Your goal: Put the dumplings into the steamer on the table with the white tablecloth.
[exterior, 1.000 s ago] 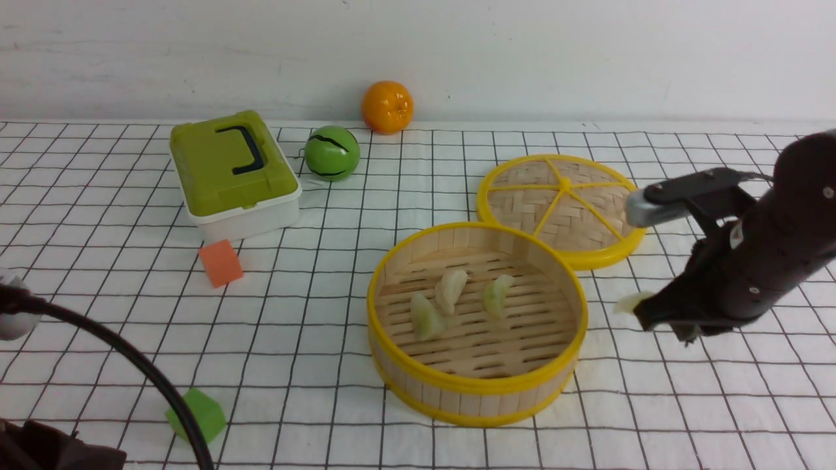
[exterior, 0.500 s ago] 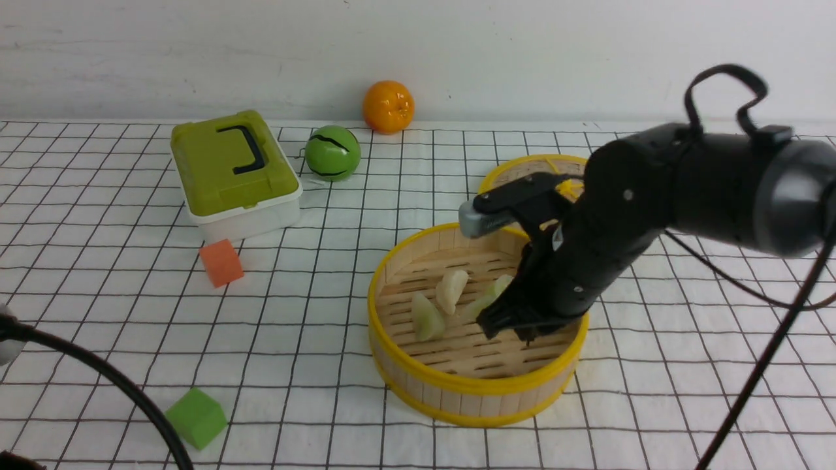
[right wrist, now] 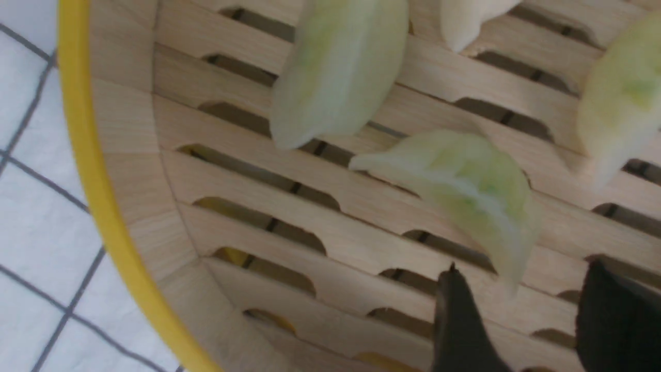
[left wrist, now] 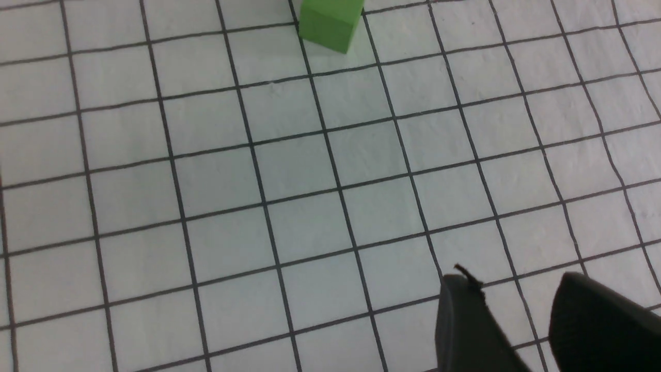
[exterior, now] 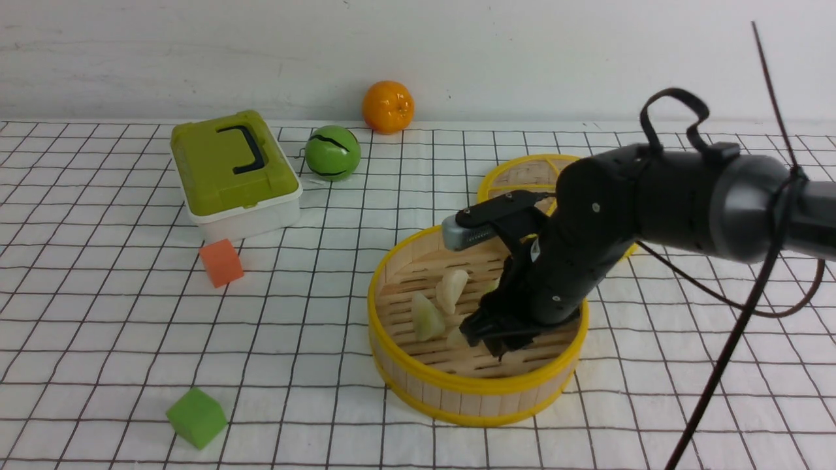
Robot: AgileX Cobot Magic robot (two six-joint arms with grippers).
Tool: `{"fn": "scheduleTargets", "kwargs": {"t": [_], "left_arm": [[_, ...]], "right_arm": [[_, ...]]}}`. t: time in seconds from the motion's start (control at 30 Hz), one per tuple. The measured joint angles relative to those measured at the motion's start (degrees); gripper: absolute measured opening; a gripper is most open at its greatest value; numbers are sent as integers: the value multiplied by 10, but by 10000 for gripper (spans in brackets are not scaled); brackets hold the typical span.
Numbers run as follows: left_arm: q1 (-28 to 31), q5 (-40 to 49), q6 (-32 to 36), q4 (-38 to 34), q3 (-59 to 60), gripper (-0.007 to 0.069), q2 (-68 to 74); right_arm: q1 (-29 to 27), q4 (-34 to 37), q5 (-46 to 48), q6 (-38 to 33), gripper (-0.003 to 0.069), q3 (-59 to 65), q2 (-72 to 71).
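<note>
The steamer (exterior: 418, 385) stands on the table's white tablecloth (exterior: 326, 313), right of centre. My right gripper (exterior: 486, 341) reaches down inside it, open and holding nothing. Several dumplings lie on the slatted floor: two at the left (exterior: 452, 289) (exterior: 426, 318), and one (exterior: 457, 337) just off the fingertips. In the right wrist view that dumpling (right wrist: 465, 186) lies free beyond the parted fingers (right wrist: 459, 320), with others (right wrist: 341, 67) (right wrist: 619, 113) around it, inside the steamer's yellow rim (right wrist: 82, 129). My left gripper (left wrist: 514, 279) hangs open over bare cloth (left wrist: 310, 206); the front view does not show it.
The flat woven lid (exterior: 522, 179) lies behind the steamer, partly covered by my right arm. A green lidded box (exterior: 232, 173), green ball (exterior: 332, 153) and orange (exterior: 388, 106) stand at the back. An orange cube (exterior: 221, 262) and a green cube (exterior: 196, 418) (left wrist: 330, 23) lie at the left.
My right arm swung left from beside the steamer into it, carrying a dumpling, then opened; the dumpling now lies free on the slats. The left arm's cable has left the front view.
</note>
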Motion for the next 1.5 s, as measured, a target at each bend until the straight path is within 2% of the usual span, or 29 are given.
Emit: {"fn": "scheduleTargets", "kwargs": {"t": [0.07,0.2,0.27,0.33,0.37,0.43,0.47,0.5,0.6,0.63,0.73,1.0,1.5], "left_arm": [[0,6,-27,14,14,232,-54],[0,5,-41,30,23,230,-114],[0,-3,-44,37,24,229,-138],[0,-16,-45,47,24,229,-158],[0,-18,-45,48,24,229,-160],[0,-30,-45,54,24,229,-166],[0,-30,-45,54,24,229,-166],[0,-33,-45,55,24,229,-166],[0,-34,-46,55,24,232,-166],[0,-34,-46,55,25,233,-166],[0,-34,-46,55,25,234,-166],[0,-34,-46,56,25,234,-166],[0,-34,-46,56,26,237,-166]], "right_arm": [[0,1,19,0,382,-3,-46],[0,7,32,0,362,8,-140],[0,9,28,0,328,29,-196],[0,12,13,0,264,74,-266],[0,13,9,0,258,79,-279],[0,17,-30,0,176,142,-365],[0,17,-34,0,170,147,-371],[0,20,-71,-1,109,197,-436],[0,20,-103,-2,64,235,-484],[0,20,-143,-3,15,279,-540],[0,20,-194,-3,-21,327,-604],[0,20,-223,-3,-22,382,-708],[-1,13,-233,-4,-15,404,-727]]}}
